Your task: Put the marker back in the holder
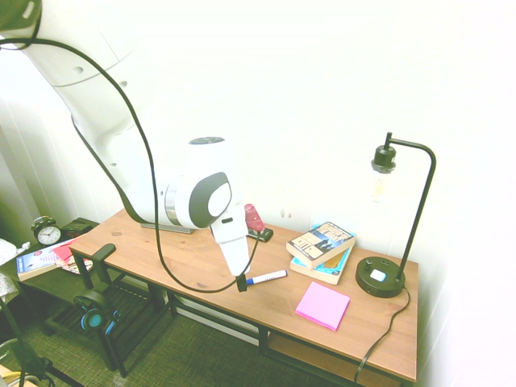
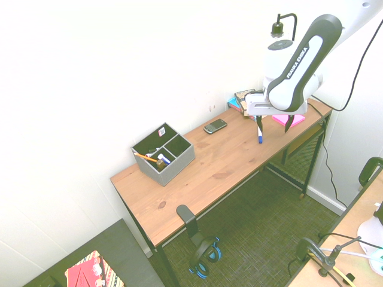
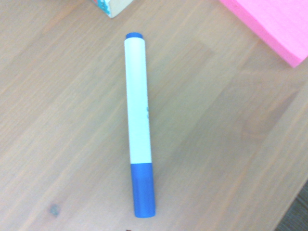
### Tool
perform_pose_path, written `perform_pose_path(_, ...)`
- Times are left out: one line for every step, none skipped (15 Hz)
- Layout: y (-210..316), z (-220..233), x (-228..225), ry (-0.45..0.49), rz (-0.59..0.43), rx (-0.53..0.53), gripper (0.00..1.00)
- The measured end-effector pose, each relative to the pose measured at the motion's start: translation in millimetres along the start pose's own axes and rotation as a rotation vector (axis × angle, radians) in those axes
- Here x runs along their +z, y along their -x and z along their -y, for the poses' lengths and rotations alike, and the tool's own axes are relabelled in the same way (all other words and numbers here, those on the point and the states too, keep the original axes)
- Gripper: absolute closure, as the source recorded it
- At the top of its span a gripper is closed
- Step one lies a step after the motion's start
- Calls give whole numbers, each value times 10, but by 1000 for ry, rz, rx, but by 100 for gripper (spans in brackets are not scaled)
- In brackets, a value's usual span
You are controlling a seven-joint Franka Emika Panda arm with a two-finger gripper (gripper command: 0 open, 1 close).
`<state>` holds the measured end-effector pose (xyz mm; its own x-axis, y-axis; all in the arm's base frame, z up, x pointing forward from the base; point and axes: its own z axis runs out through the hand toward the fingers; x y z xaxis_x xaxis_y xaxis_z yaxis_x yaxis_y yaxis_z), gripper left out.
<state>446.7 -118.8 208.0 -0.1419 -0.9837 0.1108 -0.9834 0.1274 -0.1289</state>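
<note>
The marker (image 3: 138,125), white-barrelled with a blue cap, lies flat on the wooden desk (image 2: 221,164), seen also from the sides as marker (image 1: 266,277) and marker (image 2: 260,133). My gripper (image 2: 273,123) hangs just above it, open, with nothing between its fingers. One dark fingertip (image 1: 241,283) shows close to the marker's capped end. The holder (image 2: 164,154), a grey box with dark dividers and pens in it, stands near the wall at the desk's other end, far from the gripper. In the first exterior view the arm hides the holder.
Stacked books (image 1: 322,248) and a pink sticky-note pad (image 1: 322,305) lie just beyond the marker, with a black desk lamp (image 1: 385,272) past them. A phone (image 2: 215,126) lies between marker and holder.
</note>
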Motion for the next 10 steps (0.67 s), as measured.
perform_pose_path(22,5,60,-15,8,-5,100)
perform_pose_path(16,18,100,-27,11,-5,100)
perform_pose_path(0,39,134,-36,11,-2,100)
perform_pose_path(-20,64,163,-44,13,-4,100)
perform_pose_path(-27,94,198,-51,16,-8,100)
perform_pose_path(-23,123,235,-52,20,-12,100)
perform_pose_path(-19,150,279,-52,22,-17,100)
perform_pose_path(-17,175,328,-52,22,-18,100)
perform_pose_path(-24,200,369,-52,23,-22,100)
perform_pose_path(-36,224,402,-50,21,-24,100)
